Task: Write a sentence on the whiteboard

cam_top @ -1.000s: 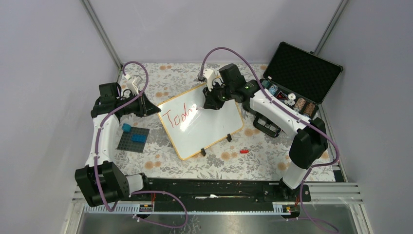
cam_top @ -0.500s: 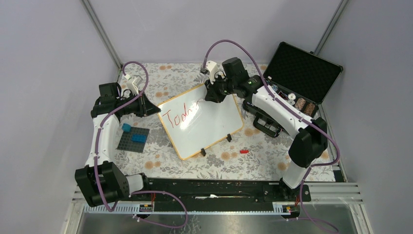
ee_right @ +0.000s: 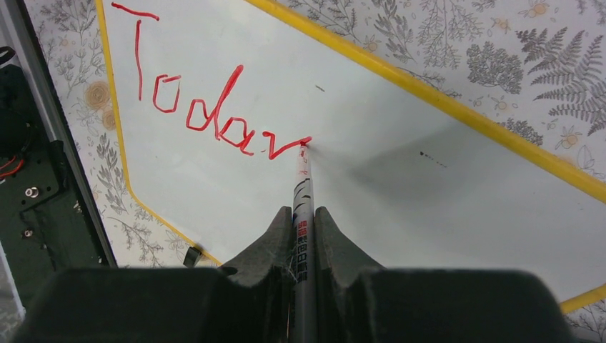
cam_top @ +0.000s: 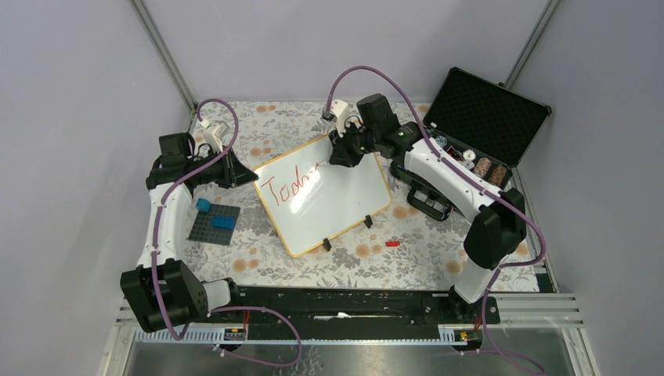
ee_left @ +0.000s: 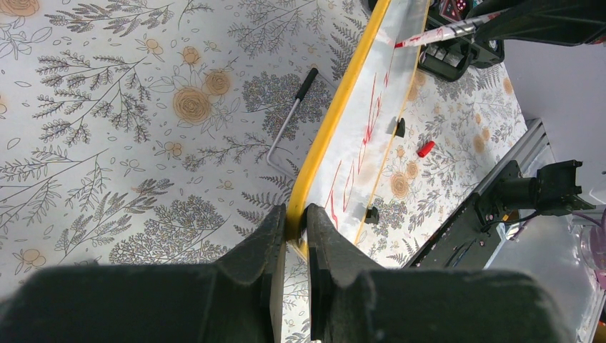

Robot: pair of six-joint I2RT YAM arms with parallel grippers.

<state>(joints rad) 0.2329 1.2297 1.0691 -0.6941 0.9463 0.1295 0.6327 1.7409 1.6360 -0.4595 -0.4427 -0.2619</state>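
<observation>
The whiteboard (cam_top: pixel 337 202) with its yellow rim lies tilted mid-table. Red cursive letters reading about "Today" (ee_right: pixel 207 114) run from its left corner; they also show in the top view (cam_top: pixel 286 188). My right gripper (ee_right: pixel 304 221) is shut on a white red-tipped marker (ee_right: pixel 303 187) whose tip touches the board at the end of the last stroke. In the top view the right gripper (cam_top: pixel 344 157) hovers over the board's far edge. My left gripper (ee_left: pixel 294 227) is shut on the board's yellow rim (ee_left: pixel 325 128) at its left corner, seen in the top view (cam_top: pixel 249 174).
An open black foam-lined case (cam_top: pixel 479 125) with small items stands back right. A grey baseplate (cam_top: pixel 214 224) with blue bricks lies left of the board. A red marker cap (cam_top: pixel 392 244) lies in front of the board. A thin metal rod (ee_left: pixel 289 118) lies beside the rim.
My right gripper moved the marker toward the board's far edge and drew a further red stroke after "Toda". The left gripper and board have not moved.
</observation>
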